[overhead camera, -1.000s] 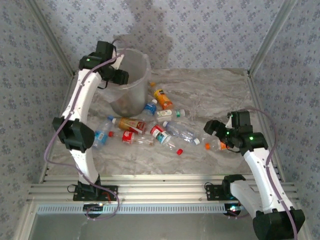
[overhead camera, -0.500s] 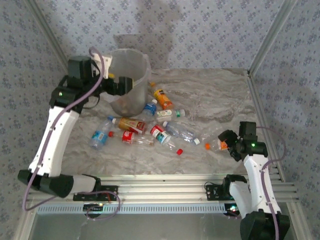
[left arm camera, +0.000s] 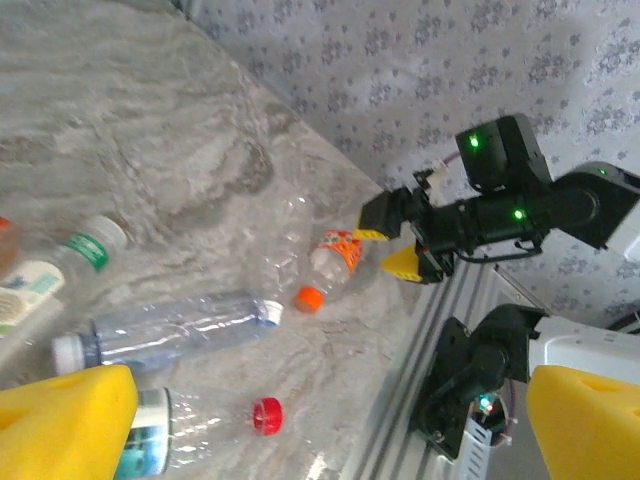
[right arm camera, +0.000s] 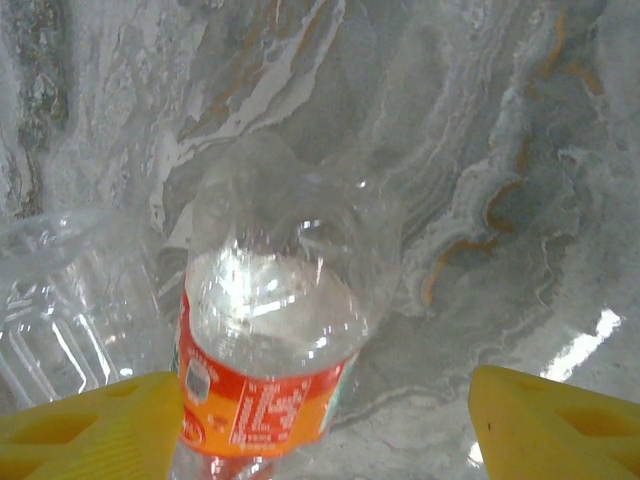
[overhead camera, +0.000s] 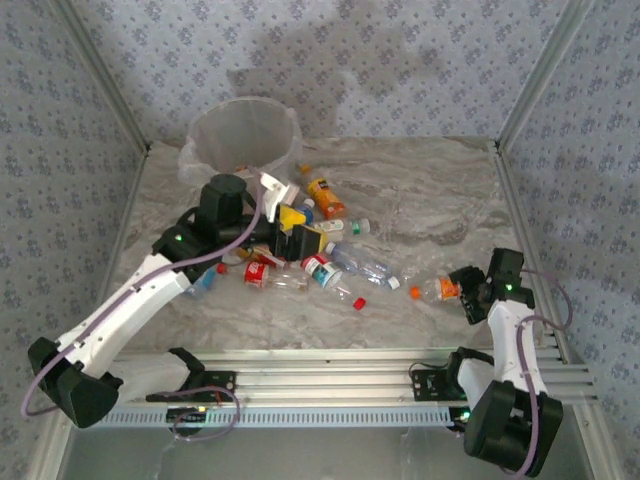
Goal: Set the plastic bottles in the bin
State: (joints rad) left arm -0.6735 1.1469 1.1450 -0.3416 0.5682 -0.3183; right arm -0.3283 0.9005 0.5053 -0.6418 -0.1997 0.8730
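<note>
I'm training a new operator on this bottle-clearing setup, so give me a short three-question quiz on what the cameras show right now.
1. True or false: the left gripper is clamped on a bottle.
2. What lies between the open fingers of the right gripper? A) a clear bottle with an orange label B) a bottle with a green label C) nothing
3. In one word, how does the bin stand: upright or tipped?
Key: 1 false, its fingers stand wide apart, gripping nothing; 2 A; 3 upright.
</note>
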